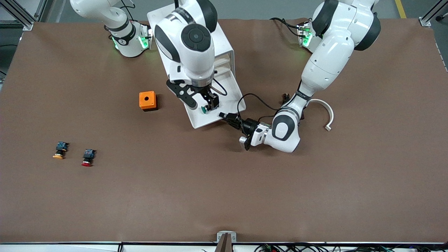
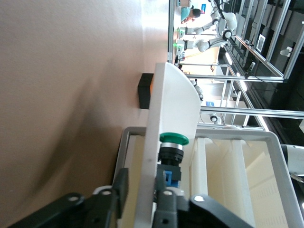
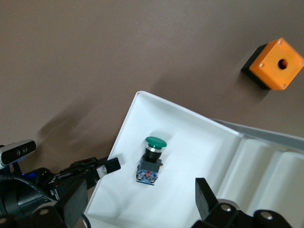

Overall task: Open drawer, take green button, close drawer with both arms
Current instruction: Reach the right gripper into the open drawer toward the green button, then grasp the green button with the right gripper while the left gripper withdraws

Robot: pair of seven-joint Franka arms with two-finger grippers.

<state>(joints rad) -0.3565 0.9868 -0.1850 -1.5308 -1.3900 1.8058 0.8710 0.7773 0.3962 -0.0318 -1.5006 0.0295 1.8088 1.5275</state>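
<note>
Two tools at the open drawer, button not yet taken.

The drawer (image 1: 224,101), lowest of the cabinet (image 1: 210,52), is pulled out; the green button (image 3: 151,160) lies loose on its floor near the front corner. The right tool (image 1: 204,99) hangs spread over it, gripping nothing. The left tool (image 1: 227,117) straddles the drawer's front wall, fingers (image 2: 121,187) either side; whether they pinch or stand just clear cannot be told. Risks: a descent off-centre could tip or roll the button; any left-arm motion could shift the drawer. The upper drawers are largely hidden by the right arm.
</note>
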